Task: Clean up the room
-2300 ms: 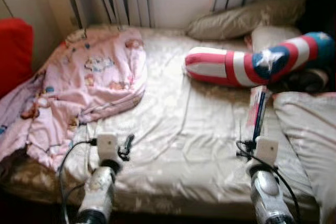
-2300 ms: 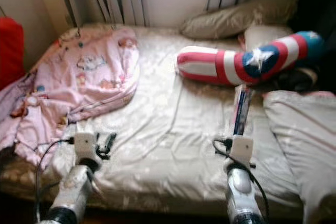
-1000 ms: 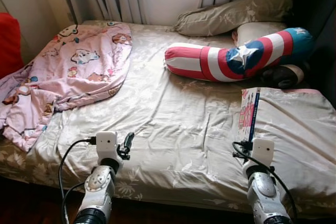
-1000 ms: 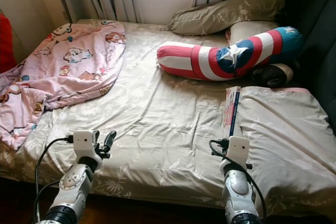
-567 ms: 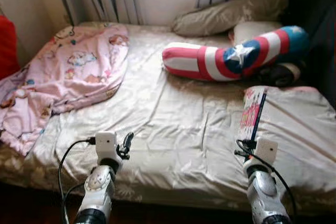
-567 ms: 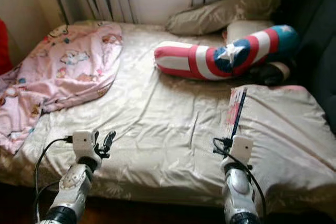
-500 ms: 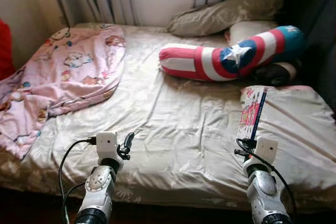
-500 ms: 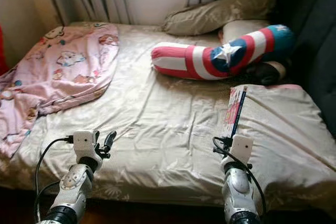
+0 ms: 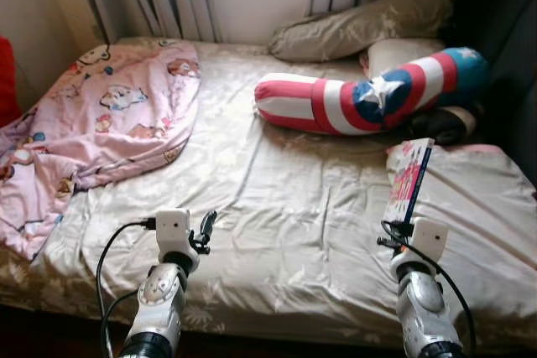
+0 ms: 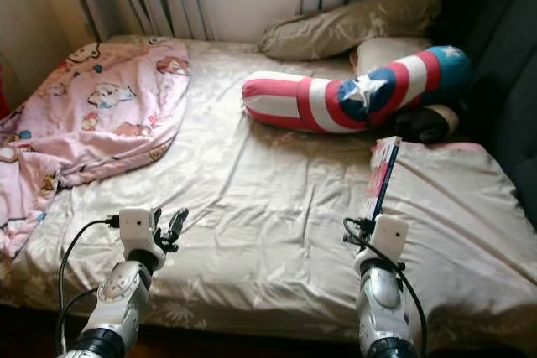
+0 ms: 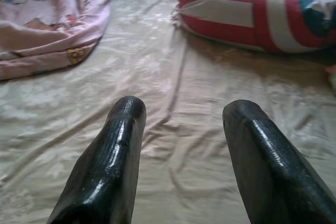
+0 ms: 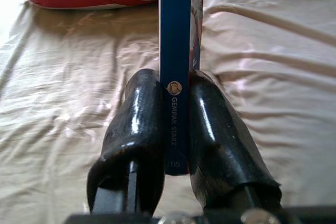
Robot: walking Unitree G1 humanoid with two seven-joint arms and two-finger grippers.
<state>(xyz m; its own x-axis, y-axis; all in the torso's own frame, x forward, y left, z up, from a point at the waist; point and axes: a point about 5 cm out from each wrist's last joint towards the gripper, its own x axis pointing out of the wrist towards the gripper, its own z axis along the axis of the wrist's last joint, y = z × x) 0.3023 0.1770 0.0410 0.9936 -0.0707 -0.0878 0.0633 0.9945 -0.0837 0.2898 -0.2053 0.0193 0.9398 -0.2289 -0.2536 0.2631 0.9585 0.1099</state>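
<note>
Right wrist view: right hand (image 12: 176, 95) clamped on blue-spined book (image 12: 176, 30), upright above bed (image 9: 277, 207). Left hand (image 11: 181, 111) spread wide, empty.

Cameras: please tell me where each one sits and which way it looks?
Head eyes: forward and down over the bed; both silver arms show.
Left wrist: along the open left gripper toward the striped bolster.
Right wrist: along the right gripper, shut on the book.
Shared: the bolster and beige sheet appear in every view.
</note>
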